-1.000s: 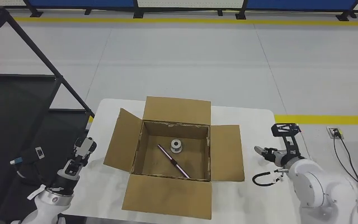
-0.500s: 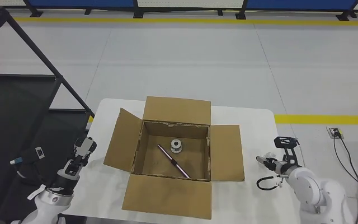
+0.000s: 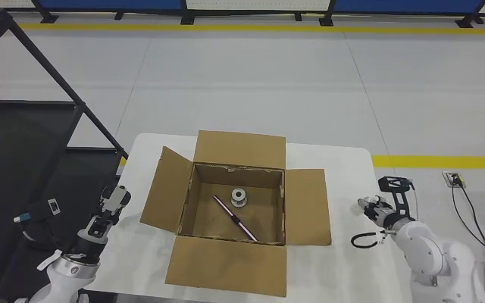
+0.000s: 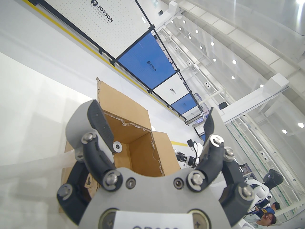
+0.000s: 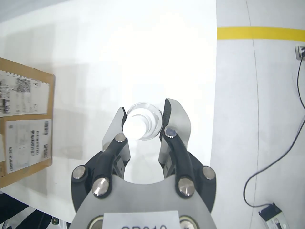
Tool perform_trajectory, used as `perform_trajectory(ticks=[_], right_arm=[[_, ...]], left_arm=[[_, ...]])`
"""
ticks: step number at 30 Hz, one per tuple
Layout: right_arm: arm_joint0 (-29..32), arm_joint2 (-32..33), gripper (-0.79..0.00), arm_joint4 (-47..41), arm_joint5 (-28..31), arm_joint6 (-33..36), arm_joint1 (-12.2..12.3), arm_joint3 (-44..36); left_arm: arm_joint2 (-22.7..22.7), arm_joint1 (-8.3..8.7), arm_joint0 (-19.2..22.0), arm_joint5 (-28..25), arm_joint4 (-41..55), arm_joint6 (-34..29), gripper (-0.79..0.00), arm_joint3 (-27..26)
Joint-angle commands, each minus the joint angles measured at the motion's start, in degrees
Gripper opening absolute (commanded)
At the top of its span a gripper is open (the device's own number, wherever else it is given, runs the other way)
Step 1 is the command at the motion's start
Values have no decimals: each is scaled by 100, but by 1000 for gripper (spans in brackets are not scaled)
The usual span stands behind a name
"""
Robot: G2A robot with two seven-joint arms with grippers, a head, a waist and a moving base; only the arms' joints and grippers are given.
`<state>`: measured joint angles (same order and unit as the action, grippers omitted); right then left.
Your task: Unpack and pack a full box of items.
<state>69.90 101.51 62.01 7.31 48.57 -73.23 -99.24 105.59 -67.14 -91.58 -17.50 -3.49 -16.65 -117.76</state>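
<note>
An open cardboard box [image 3: 227,267] stands in the middle of the white table [image 3: 342,163]. Inside lie a small silver round part [image 3: 239,196] and a thin dark red rod [image 3: 235,219]. My right gripper [image 5: 144,111] is closing on a clear bottle [image 5: 143,123] with a white cap, standing upright on the table to the right of the box. From above, the right gripper [image 3: 369,205] sits near the table's right edge. My left gripper [image 4: 152,113] is open and empty, left of the box [image 4: 133,120]; the top view shows the left gripper [image 3: 117,195] at the table's left edge.
The box's flaps are folded outward on all sides; the right flap [image 5: 23,120] carries printed labels. Bare table lies between that flap and the right gripper. A black frame [image 3: 68,91] stands left of the table. A cable [image 5: 274,163] lies on the floor to the right.
The right arm has shifted a little to the right and back toward the table's right edge, and its gripper is now closing on the bottle. The left arm and the box have not moved.
</note>
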Motion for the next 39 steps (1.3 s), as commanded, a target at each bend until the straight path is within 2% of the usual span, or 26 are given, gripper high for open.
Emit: perform_trajectory(ticks=[1,8,11,13,18,21,26,31,35,39], right_arm=[[214,20,-785,-66,-23,-148,1,-615],[691,-338,-785,-127,74,-583,-2,-2512],[588,-774,-785,-238,398,-574,6,-2827],[354,-1149,-785,-401,727,-395,15,-2762],[-694,-2353,-785,-737,1173,291,-16,-1905],[-1377,-3071,-785,-718,1038,641,-86,-1109],[-2103,-3966,-785,-840,856,782,-231,260],[-2534,-4700,-785,-26,76,517,-391,1230],[-2624,-4821,-785,-196,-7,200,-463,1657],[-2668,-4875,-785,-149,-26,158,-489,1872]], left_arm=[[0,0,0,0,0,0,0,0],[0,0,0,0,0,0,0,0],[0,0,0,0,0,0,0,0],[0,0,0,0,0,0,0,0],[0,0,0,0,0,0,0,0],[0,0,0,0,0,0,0,0],[0,0,0,0,0,0,0,0],[0,0,0,0,0,0,0,0],[0,0,0,0,0,0,0,0],[0,0,0,0,0,0,0,0]])
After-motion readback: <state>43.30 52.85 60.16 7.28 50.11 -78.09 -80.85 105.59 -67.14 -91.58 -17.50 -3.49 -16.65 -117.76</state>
